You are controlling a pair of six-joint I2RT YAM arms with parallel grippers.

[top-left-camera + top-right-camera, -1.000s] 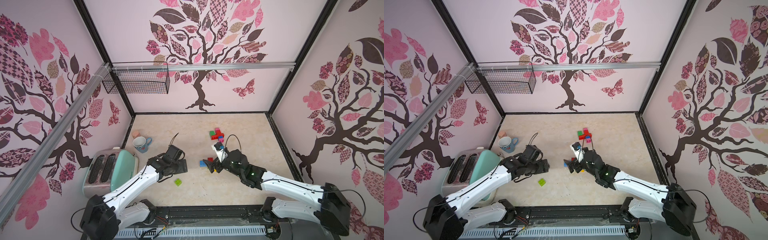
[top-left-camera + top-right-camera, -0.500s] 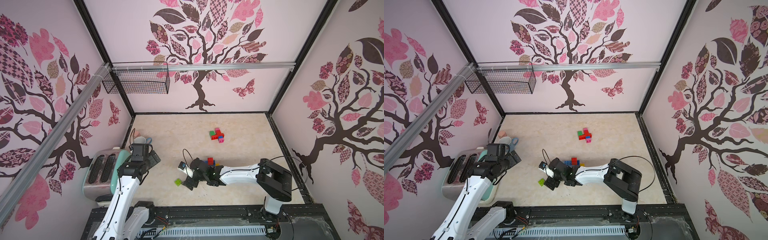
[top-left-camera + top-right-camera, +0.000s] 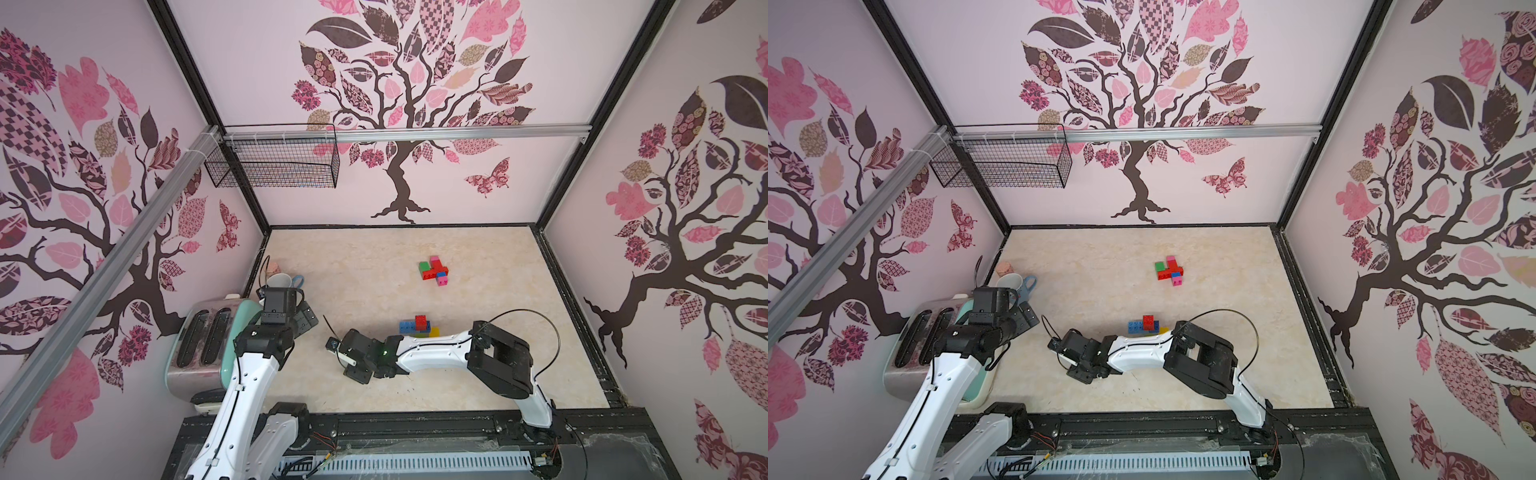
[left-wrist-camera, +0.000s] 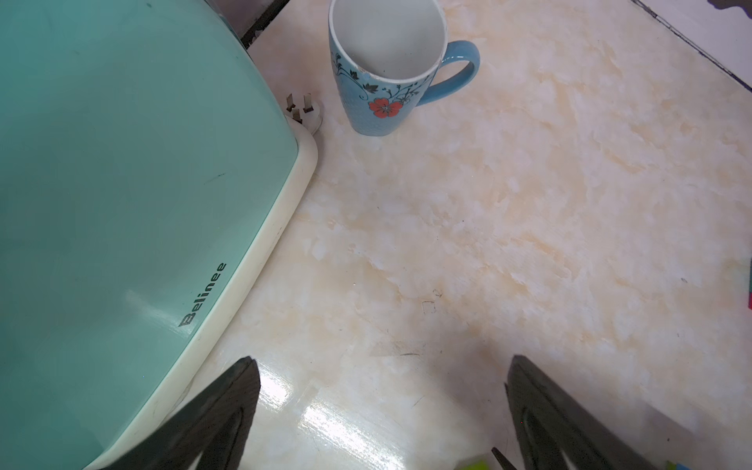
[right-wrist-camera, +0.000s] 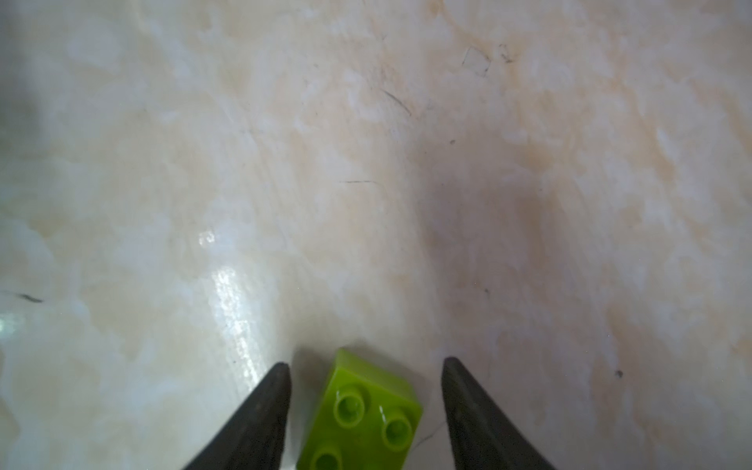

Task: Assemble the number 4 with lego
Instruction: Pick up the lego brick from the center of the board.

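In both top views the left arm is folded upright over the mint-green metal toaster (image 3: pixel 199 345) at the left edge of the marbled tabletop (image 3: pixel 374 257). Its left gripper (image 3: pixel 305 316) points toward the back-left corner.

The right arm lies low, elbow near the front edge, with the right gripper (image 3: pixel 1069 359) tipped down.

A mixed-colour lego cluster (image 3: pixel 417 326) sits mid-surface. A second lego cluster (image 3: pixel 1168 272) sits nearer the back edge.

Left wrist: fingers (image 4: pixel 236 411) spread wide, empty, facing a blue floral ceramic mug (image 4: pixel 382 101).

Right wrist: jaws half-narrowed astride a lime studded lego brick (image 5: pixel 362 411), with gaps on both sides. The brick lies flat on the surface.

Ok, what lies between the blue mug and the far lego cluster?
Nothing: just bare tabletop from mug to far lego cluster, in both top views.
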